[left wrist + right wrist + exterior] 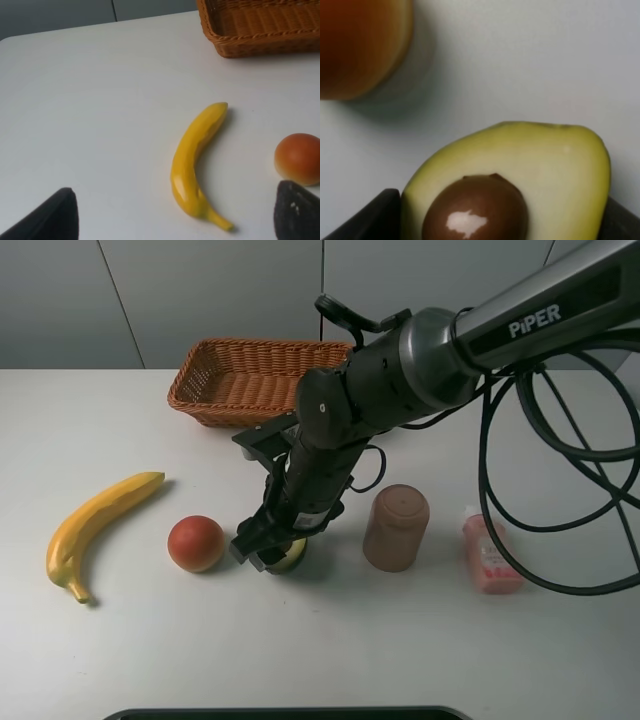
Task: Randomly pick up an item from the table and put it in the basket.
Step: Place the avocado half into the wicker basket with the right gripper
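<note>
A white tabletop stretches before grey wall panels. The halved avocado lies on it, cut face up, just beside a red-orange fruit and apart from the wicker basket. The right gripper is down over the avocado, its fingers pressed against both sides, gripping it. The left gripper hangs above the banana, fingers spread wide.

banana left of the round fruit, avocado just right of it, basket behind.
</note>
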`<state>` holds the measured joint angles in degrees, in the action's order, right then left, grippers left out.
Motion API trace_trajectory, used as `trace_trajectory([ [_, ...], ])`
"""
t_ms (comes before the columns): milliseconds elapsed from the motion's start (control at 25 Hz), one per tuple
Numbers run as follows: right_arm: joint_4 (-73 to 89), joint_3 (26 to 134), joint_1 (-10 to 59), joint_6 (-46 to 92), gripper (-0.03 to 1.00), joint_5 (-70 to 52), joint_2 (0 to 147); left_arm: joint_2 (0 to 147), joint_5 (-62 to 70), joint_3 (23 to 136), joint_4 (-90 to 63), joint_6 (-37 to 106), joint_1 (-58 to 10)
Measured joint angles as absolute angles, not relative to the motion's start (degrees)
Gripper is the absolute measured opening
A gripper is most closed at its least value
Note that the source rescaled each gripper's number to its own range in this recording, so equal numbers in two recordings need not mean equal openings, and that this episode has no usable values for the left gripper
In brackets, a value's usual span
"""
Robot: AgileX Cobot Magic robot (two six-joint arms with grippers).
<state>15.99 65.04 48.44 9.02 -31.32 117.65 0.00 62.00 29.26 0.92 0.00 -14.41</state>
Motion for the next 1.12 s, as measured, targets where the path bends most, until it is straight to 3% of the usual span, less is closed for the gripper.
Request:
trace_trajectory([
  [280, 9.73, 70.16, 48.32, 8.79, 0.01, -40.15, 113.66, 0.00, 62.00, 29.26, 0.92, 0.00, -14.41],
  [560, -3.33, 85.03, 44.07, 8.37, 0.01, -43.91, 106.37, 0.00, 62.00, 29.26, 0.92, 0.00, -14.41],
  [720, -9.03, 90.39, 40.66, 8.26, 0.00, -34.69, 106.73, 0.00, 62.00, 29.26, 0.92, 0.00, -14.41],
  [1120, -9.94, 91.11, 36.57, 8.14, 0.00, -7.81, 118.76, 0.00, 62.00, 29.26, 0.92, 0.00, -14.41],
])
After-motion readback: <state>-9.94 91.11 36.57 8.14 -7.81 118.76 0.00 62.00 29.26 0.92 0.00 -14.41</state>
